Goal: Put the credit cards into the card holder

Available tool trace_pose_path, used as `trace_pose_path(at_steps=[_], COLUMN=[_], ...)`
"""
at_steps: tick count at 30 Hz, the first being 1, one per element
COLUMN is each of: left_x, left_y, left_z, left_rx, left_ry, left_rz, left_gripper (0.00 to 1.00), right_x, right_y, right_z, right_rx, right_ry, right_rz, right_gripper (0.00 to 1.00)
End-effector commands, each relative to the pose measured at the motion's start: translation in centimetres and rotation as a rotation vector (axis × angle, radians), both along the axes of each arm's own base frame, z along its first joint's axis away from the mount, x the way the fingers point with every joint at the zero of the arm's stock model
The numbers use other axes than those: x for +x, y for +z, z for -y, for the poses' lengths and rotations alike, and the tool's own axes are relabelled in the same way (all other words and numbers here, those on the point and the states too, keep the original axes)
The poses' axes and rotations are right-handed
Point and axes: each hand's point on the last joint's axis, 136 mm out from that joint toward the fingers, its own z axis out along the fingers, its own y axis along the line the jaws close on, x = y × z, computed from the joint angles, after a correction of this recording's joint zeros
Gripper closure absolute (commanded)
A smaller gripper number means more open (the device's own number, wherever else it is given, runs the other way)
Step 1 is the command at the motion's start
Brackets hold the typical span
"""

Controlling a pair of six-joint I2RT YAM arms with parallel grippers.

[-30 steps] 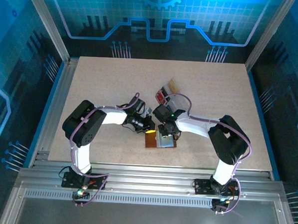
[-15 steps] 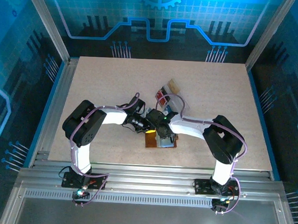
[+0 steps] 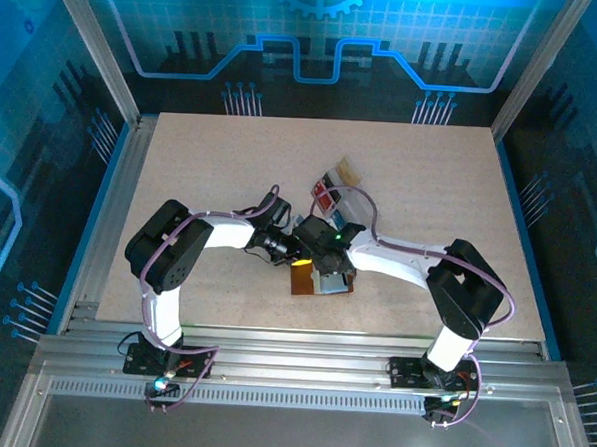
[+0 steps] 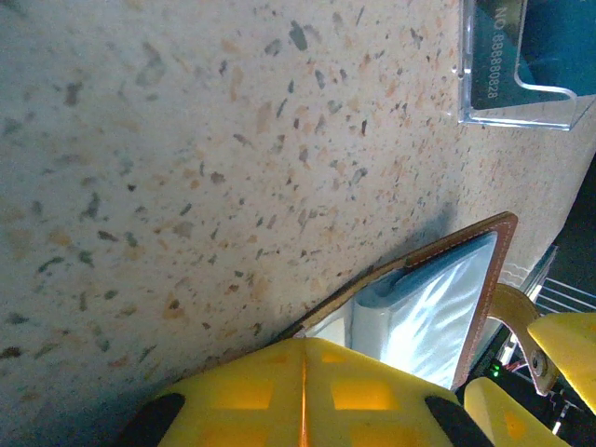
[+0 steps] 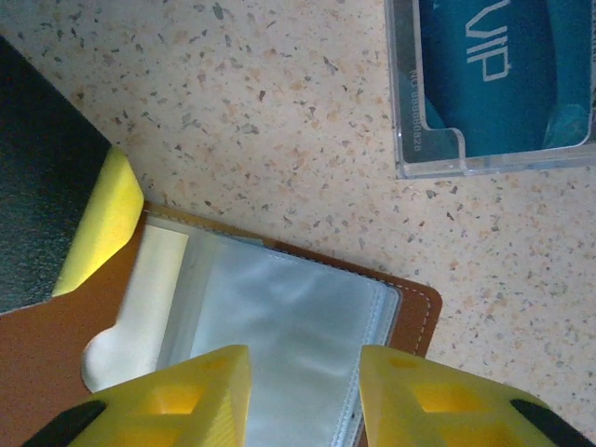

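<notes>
Sitting near open card holder [image 5: 279, 317]: clear tray [image 5: 484, 160], blue card [image 5: 503, 65] inside.

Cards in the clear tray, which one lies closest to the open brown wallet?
The blue card with pale VIP lettering, at the tray end nearest the wallet; the red card and tan card sit farther back.

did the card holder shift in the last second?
No. The card holder lies where it did, with the same gap from the clear tray behind it.

Card holder [image 5: 279, 326] just before tray [image 5: 424, 168]
</notes>
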Motion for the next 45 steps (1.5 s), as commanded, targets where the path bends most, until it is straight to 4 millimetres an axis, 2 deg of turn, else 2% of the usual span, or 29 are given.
trace_pose_path(at_steps=[1, 13, 22, 28, 38, 45], left_x=[-2.0, -2.0, -1.9, -1.9, -2.1, -2.3], left_y=[-4.2, -4.2, -4.2, -4.2, -4.5, -5.1], left_z=[-1.7, -1.7, -1.7, -1.7, -1.8, -1.7], left_rx=[0.124, 0.124, 0.122, 0.125, 0.121, 0.107], left_ry=[0.001, 0.003, 0.004, 0.006, 0.017, 0.047], left_rz=[-0.081, -0.083, -0.085, -0.086, -0.097, -0.128], left_gripper=[0.92, 0.92, 0.92, 0.92, 0.92, 0.94], right_x=[-0.4, -0.9, -2.3, -2.0, -0.7, -0.4], right_y=[-1.8, -5.1, -6.4, -5.2, -2.3, -0.8], right_z=[0.4, 1.6, 1.9, 1.8, -0.1, -2.8], right_rx=[0.002, 0.005, 0.014, -0.025, -0.026, 0.116], right_ry=[0.003, -0.028, -0.035, -0.023, 0.008, 0.012], right_rz=[-0.060, -0.141, -0.183, -0.144, -0.098, -0.123], right_gripper=[0.64, 0.63, 0.67, 0.75, 0.99, 1.00])
